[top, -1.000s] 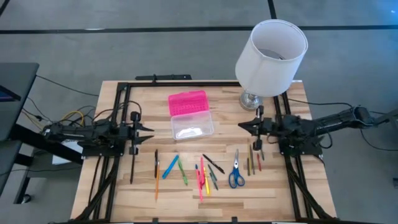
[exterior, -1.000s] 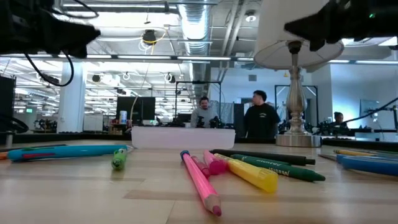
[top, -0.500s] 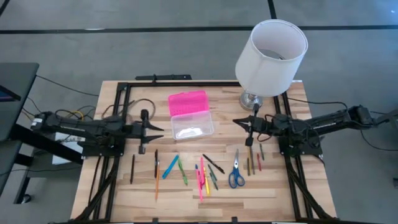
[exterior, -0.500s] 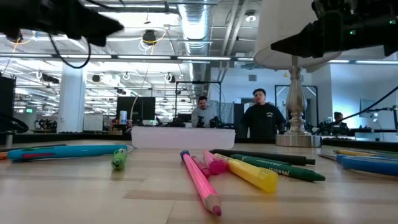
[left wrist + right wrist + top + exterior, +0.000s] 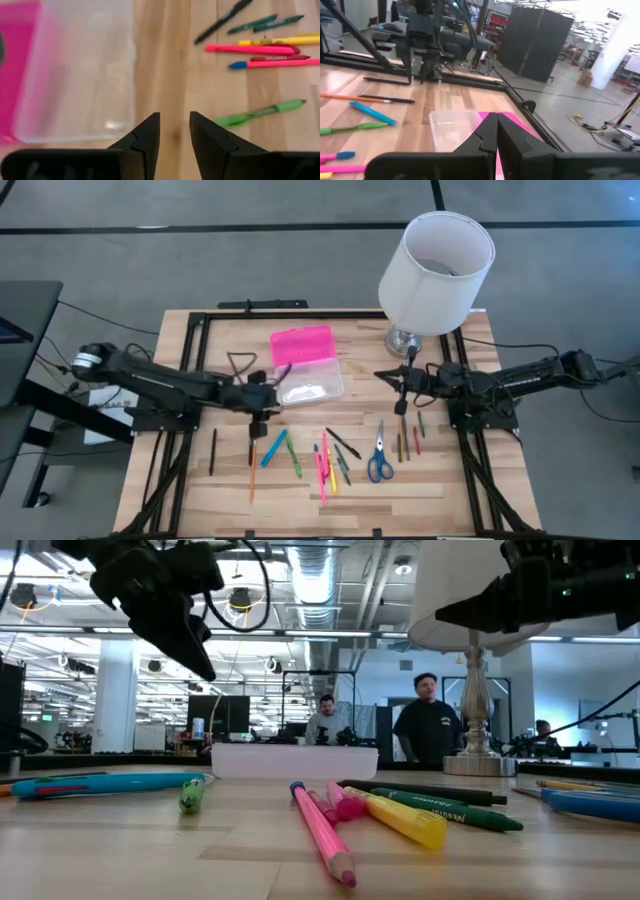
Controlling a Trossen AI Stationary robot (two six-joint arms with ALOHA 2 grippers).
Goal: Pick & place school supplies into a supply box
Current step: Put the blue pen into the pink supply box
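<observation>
The box [image 5: 308,381] is open near the middle of the table [image 5: 440,480], with its clear base toward the front and its pink lid [image 5: 301,344] laid flat behind it. Nothing can be seen inside it yet. The pens [image 5: 325,460] are spread in a row on the table in front of the box, with the scissors [image 5: 378,455] to their right and more pens past them.

The left tool [image 5: 257,412] is held over the table just beside the box's front left corner. Its fingers [image 5: 150,135] are parted a little, and nothing is held between them. The right tool [image 5: 401,393] is shut, nothing is gripped, and it waits off to the right of the box near the lamp [image 5: 435,265].

It looks like one pen is about to be picked. To do this well, the left tool should be brought straight down over a single pen that lies apart from the others, like the dark pen [image 5: 251,445] or the blue pen [image 5: 273,448], and closed across its middle.

Open wood is left between the box and the pens. The box wall is close, so it should not be bumped. The table's front edge is well apart from the pens.
</observation>
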